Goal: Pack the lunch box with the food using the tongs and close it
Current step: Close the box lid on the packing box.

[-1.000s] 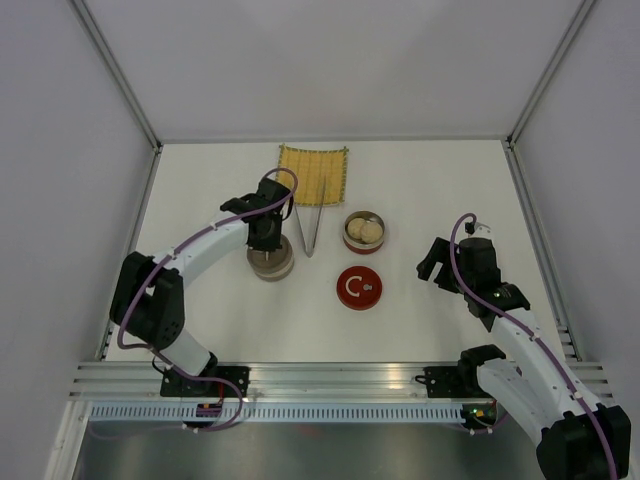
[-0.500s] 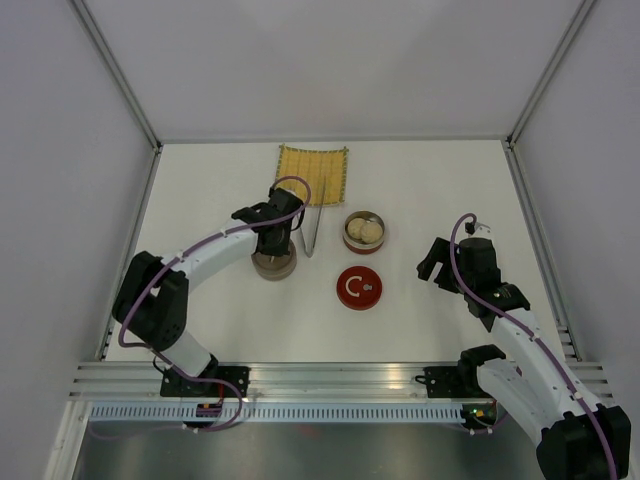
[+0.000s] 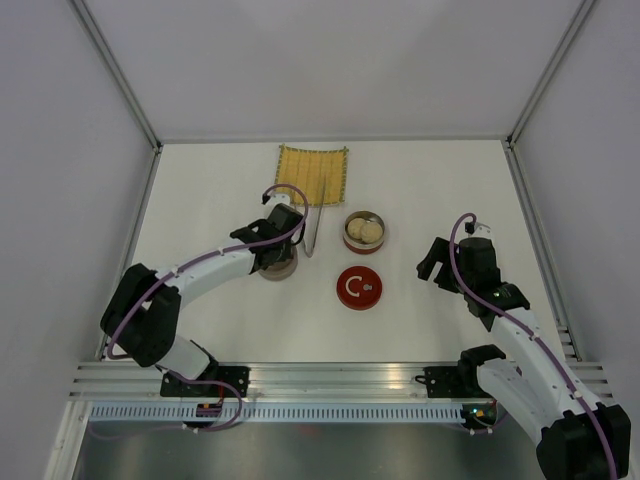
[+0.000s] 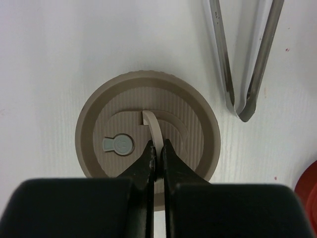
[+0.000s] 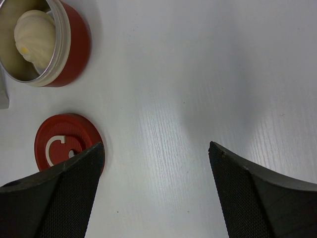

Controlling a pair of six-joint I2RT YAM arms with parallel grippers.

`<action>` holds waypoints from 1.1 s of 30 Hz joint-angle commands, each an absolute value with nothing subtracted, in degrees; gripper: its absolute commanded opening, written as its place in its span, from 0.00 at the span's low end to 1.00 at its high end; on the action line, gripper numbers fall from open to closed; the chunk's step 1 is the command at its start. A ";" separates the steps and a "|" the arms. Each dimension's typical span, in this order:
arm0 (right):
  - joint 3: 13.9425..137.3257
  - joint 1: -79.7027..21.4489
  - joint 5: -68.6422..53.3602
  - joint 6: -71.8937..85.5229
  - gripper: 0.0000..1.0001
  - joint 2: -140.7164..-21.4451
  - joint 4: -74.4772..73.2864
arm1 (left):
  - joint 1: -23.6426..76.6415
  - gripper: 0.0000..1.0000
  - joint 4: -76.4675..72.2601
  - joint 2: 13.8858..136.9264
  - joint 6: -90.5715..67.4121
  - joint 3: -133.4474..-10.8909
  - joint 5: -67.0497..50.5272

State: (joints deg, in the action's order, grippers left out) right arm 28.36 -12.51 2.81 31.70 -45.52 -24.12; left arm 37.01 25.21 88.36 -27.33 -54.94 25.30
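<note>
White table (image 3: 200, 200), walled on three sides. Left arm (image 3: 200, 268) is stretched forward and inward; right arm (image 3: 520, 335) is folded back on its own side, well apart from everything. Yellow woven mat (image 3: 313, 175) lies at the far middle. Tongs (image 4: 221, 49): slim silver metal, two thin arms in a narrow V, flat on the table between the two tins. Their open ends reach the mat's near edge and the joined end points back toward the arm bases, just beside the taupe lid (image 4: 188, 148). That lid is round and ribbed, seated on its tin, with a small grey keyhole mark (image 4: 118, 144) left of centre and no lettering legible. Left gripper (image 4: 157, 148) sits directly over it, fingers pinched tight on the beige loop (image 4: 151, 121) that arches up from the lid's middle. Red tin (image 5: 74, 44) stands open right of the tongs, metal-lined, with pale food inside. The overhead view suggests two round pieces; the right wrist view shows one cream bun (image 5: 34, 29), ridged, with a yellow speck. Red lid (image 5: 52, 134) lies flat on the table just nearer the arms than the red tin, apart from it. Its white loop (image 5: 49, 146) reads like a letter C. Right gripper (image 5: 156, 146) hangs over bare table right of the red lid, fingers (image 5: 74, 193) spread wide, grasping nothing.
</note>
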 commanded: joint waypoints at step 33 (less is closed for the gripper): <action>30.59 -12.39 0.26 31.47 0.93 -46.49 -22.76 | 39.11 0.35 41.04 83.15 -37.88 -47.90 21.53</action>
State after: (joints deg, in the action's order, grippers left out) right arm 28.42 -12.51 0.67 31.70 -46.61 -23.59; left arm 39.03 28.88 82.19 -36.21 -51.55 25.06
